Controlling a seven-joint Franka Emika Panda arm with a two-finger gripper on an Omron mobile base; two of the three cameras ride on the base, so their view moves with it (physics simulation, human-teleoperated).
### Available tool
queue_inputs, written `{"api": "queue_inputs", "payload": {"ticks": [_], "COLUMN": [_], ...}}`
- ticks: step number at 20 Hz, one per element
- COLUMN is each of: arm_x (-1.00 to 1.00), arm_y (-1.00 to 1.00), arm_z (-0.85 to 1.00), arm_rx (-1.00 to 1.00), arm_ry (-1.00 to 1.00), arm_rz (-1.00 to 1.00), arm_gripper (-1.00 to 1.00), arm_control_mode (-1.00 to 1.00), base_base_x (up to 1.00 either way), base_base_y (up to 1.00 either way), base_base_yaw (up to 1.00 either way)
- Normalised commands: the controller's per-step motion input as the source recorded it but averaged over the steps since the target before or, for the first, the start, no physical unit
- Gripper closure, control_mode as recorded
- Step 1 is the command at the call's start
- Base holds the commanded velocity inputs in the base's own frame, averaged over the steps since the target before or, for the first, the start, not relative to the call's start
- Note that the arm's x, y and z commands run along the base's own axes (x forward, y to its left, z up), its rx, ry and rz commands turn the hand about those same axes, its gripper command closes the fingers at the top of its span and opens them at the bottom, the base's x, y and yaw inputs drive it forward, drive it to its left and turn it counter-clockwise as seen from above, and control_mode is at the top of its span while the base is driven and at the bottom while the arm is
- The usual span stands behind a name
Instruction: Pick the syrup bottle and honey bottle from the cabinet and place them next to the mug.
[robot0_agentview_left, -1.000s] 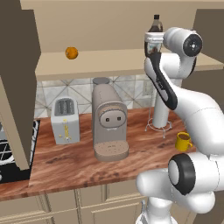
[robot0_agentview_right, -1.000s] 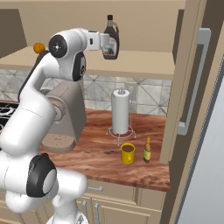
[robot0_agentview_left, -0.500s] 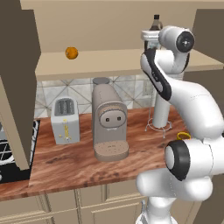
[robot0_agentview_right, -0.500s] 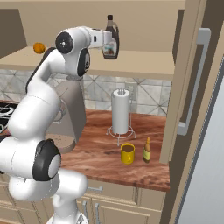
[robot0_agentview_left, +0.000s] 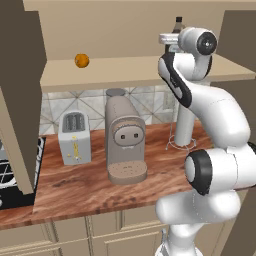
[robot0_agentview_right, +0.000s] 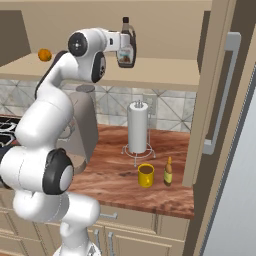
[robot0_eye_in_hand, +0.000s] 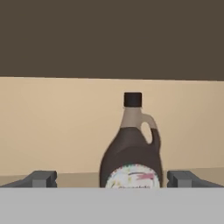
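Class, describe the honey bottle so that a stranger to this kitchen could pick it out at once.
Start at the wooden counter and find the white paper towel roll. In front of it stands the yellow mug; the honey bottle is just to the mug's right. It is slim, amber-brown and pointed-capped.

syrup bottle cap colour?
Black, on the syrup bottle; clearest in the hand view.

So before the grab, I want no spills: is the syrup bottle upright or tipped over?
Upright. The syrup bottle stands on the cabinet shelf, cap on top, between the open end effector fingertips.
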Motion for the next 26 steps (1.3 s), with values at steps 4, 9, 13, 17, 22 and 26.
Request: {"api": "queue_inputs", "payload": {"ticks": [4,9,13,17,22,26], "arm_x": [0.12,0.36,0.17,0.01,0.39,0.49], "arm_y": [-0.07,-0.25,-0.10,0.00,-0.04,-0.02], "arm_z": [0.19,0.03,0.00,0.00,0.00,0.00], "arm_rx": [0.00,0.00,0.00,0.00,0.00,0.00], "arm_ry": [0.00,0.00,0.00,0.00,0.00,0.00], "arm_rz": [0.00,0.00,0.00,0.00,0.00,0.00], "arm_gripper": [-1.00,-1.00,-1.00,-1.00,-1.00,-1.00], "arm_control_mode": [-1.00,-1.00,-1.00,-1.00,-1.00,-1.00], "base_base_x": [0.00,0.00,0.00,0.00,0.00,0.00], "base_base_y": [0.00,0.00,0.00,0.00,0.00,0.00], "base_base_yaw": [0.00,0.00,0.00,0.00,0.00,0.00]}}
